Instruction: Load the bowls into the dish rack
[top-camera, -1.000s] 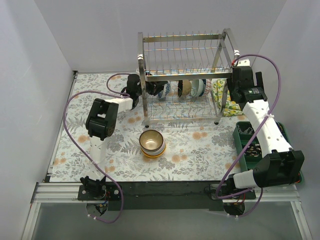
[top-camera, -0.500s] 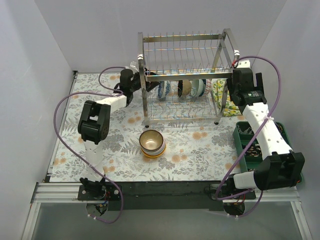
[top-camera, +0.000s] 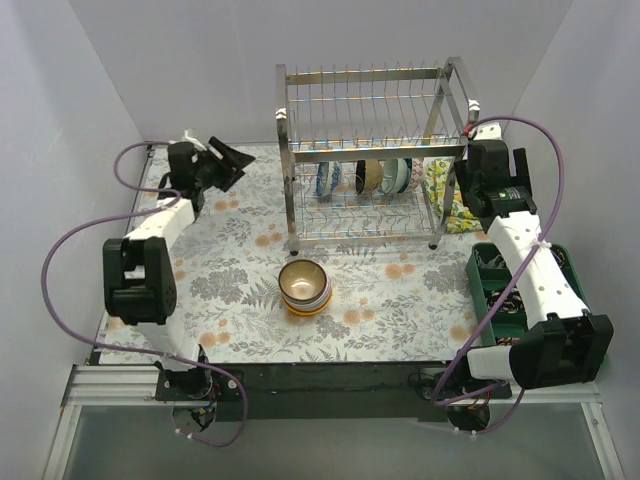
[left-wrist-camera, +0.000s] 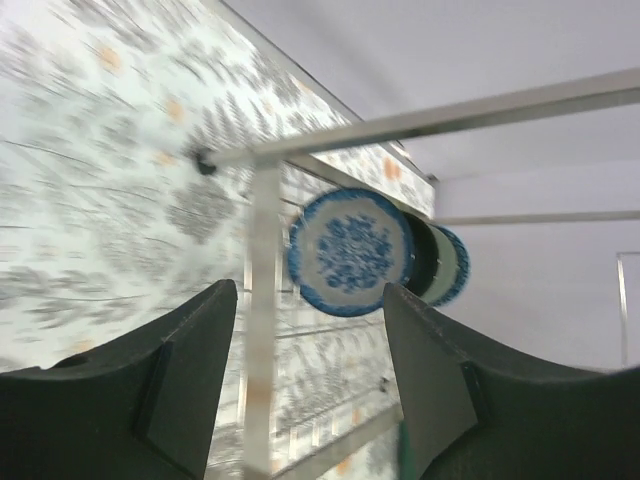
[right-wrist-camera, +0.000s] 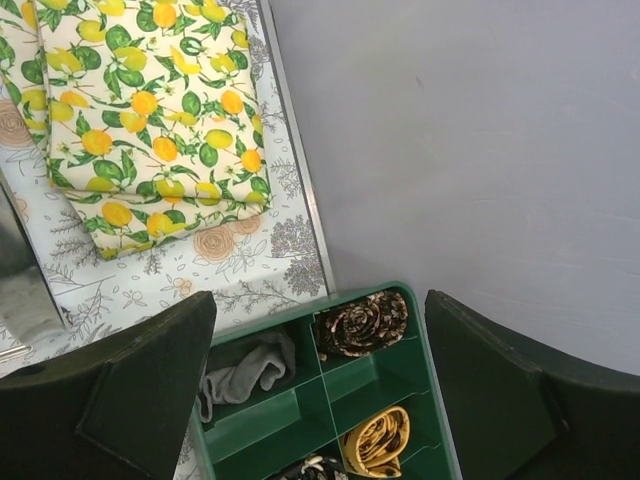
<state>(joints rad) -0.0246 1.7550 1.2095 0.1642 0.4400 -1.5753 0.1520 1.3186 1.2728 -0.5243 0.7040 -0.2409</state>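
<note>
One left arm (top-camera: 155, 226) outstretched far-left, end effector (top-camera: 228, 163) spread, empty

The top view is bright and clear, with soft, even light. The rack (top-camera: 360, 72) shines, and the shadows on the desk (top-camera: 400, 300) are faint. The left wrist view is smeared: the desk flowers and a rack post (left-wrist-camera: 262, 330) look streaky. The left fingers (left-wrist-camera: 185, 385) and right fingers (right-wrist-camera: 110, 400) are dark and fuzzy. The right wrist view is sharp behind them.
</note>
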